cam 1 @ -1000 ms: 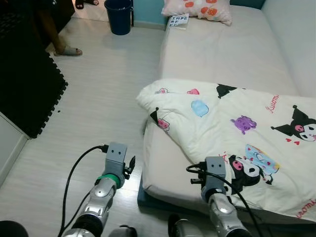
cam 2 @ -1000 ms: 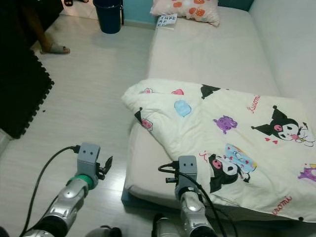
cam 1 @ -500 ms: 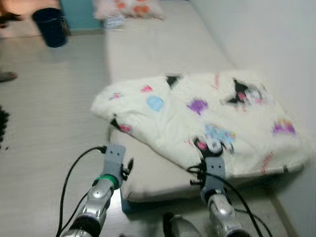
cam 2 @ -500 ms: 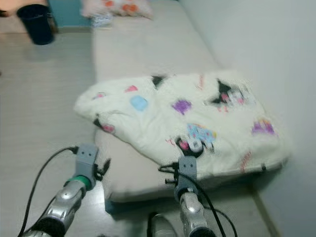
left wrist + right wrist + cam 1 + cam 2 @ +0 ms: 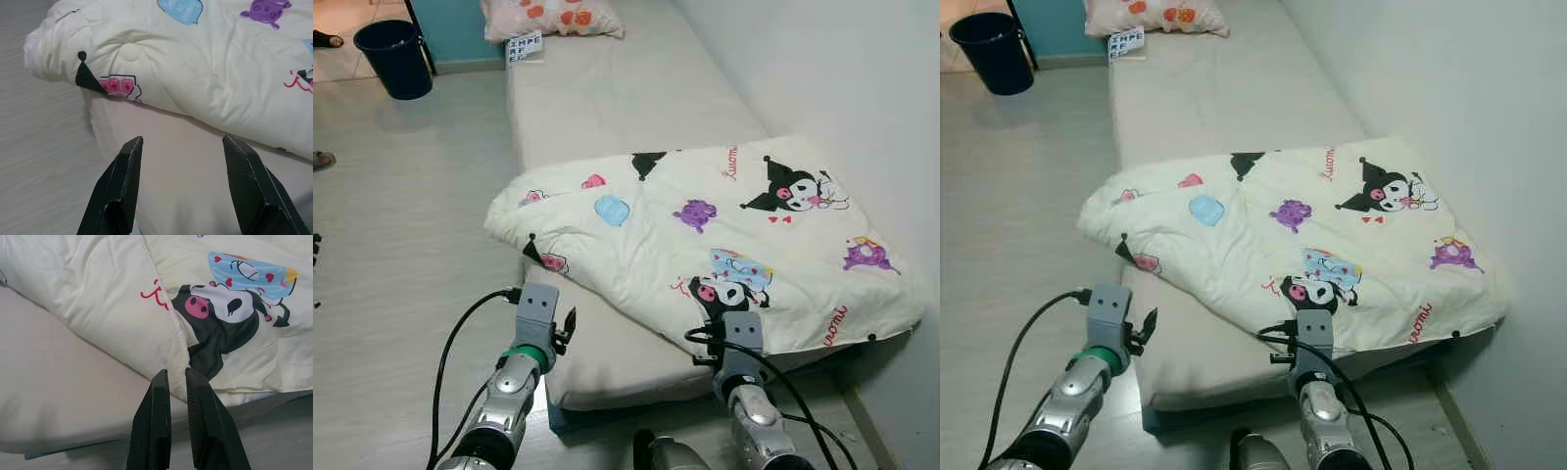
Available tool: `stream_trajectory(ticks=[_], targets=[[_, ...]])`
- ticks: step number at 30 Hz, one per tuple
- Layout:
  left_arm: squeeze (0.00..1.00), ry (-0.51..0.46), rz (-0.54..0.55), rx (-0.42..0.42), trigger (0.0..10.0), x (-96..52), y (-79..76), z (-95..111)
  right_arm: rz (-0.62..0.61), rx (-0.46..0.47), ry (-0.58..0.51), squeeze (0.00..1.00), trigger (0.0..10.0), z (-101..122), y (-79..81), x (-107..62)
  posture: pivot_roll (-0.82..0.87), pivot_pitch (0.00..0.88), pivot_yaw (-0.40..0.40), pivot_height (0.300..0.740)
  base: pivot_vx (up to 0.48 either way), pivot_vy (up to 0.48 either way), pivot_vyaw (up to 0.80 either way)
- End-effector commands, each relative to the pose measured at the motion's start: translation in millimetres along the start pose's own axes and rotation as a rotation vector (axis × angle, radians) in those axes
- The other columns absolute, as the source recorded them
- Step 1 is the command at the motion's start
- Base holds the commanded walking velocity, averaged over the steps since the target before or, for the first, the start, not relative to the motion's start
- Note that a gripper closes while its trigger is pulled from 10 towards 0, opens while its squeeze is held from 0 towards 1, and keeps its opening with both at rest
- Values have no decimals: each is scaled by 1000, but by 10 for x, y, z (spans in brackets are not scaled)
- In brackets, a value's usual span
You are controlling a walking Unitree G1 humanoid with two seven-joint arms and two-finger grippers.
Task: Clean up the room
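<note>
1 cream quilt (image 5: 705, 230) printed with cartoon characters lies rumpled across the mattress (image 5: 607, 98) foot. Left gripper (image 5: 178, 147) hovers spread apart; right gripper (image 5: 175, 382) nearly closed, empty, near its edge.

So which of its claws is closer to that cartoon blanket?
The right gripper: it sits at the blanket's near edge. The left gripper hangs open beside the mattress, short of the blanket's corner.

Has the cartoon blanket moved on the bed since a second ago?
No. The blanket still lies folded across the near end of the mattress, its corner overhanging the floor-side edge as before. Only the camera turned.
</note>
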State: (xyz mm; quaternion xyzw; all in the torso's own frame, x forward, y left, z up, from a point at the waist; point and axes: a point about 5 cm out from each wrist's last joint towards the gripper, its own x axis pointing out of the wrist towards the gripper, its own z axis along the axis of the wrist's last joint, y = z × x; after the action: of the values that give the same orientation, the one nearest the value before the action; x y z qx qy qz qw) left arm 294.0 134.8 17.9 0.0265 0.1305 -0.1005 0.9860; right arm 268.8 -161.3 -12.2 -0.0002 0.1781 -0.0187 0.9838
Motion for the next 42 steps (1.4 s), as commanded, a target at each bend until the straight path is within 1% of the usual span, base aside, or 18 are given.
stream_trajectory(ticks=[1,4,30,32,33,34,35,40,42], targets=[[0,21,2,-9,10000,-48,-14,-80,-7,-2,38,0,10000,-91,-37,-40,-14,125,22,740,0,-322,0],[0,24,7,-21,10000,-51,-18,-88,-4,-5,36,0,10000,-85,-38,-38,-15,127,21,740,0,-322,0],[0,19,20,-34,10000,-40,1,-68,0,-2,33,0,10000,-79,-29,-36,-16,131,23,740,0,-322,0],[0,17,23,-48,10000,-40,1,-66,0,-3,33,0,10000,-79,-30,-36,-16,131,22,740,0,0,0],[0,20,30,-81,10000,-37,6,-67,1,-3,32,0,10000,-79,-32,-37,-15,130,21,740,0,0,0],[0,20,30,-81,10000,-37,6,-67,1,-3,32,0,10000,-79,-32,-37,-15,130,21,740,0,0,0],[0,5,31,-127,10000,-35,10,-45,2,-3,32,0,10000,-79,-28,-37,-15,130,21,740,0,480,0],[0,0,30,-147,10000,-34,12,-34,4,-3,32,0,10000,-76,-23,-35,-14,131,21,740,0,480,0],[0,-16,32,-128,10000,-35,19,-16,5,-3,31,0,10000,-74,-20,-33,-13,130,21,740,0,240,0]])
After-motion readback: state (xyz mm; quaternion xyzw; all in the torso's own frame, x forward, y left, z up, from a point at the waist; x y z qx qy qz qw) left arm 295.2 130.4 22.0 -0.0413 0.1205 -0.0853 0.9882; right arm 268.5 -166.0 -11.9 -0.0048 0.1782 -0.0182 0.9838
